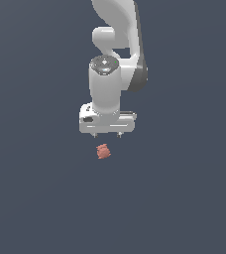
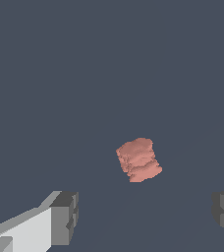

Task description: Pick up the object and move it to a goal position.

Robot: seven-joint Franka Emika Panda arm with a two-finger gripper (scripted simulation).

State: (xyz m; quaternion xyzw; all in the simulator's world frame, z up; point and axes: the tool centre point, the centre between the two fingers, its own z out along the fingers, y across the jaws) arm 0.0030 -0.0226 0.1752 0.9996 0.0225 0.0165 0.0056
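Flat, featureless dark slate-blue bench [image 1: 35,198] filling the whole exterior view, one small salmon-red lumpy object [image 1: 103,151] lying on it near the middle, bumpy-surfaced and irregular, bare bench surface all around it

My exterior view looks down from high above and well back, taking in the arm [image 1: 116,49] in the upper centre of its frame against a plain dark floor. My wrist view sits close, facing down past the gripper [image 2: 146,219], whose fingers [image 2: 64,217] show at its lower corners. Both views share the object [image 1: 103,151] [image 2: 139,159] and the floor around it.
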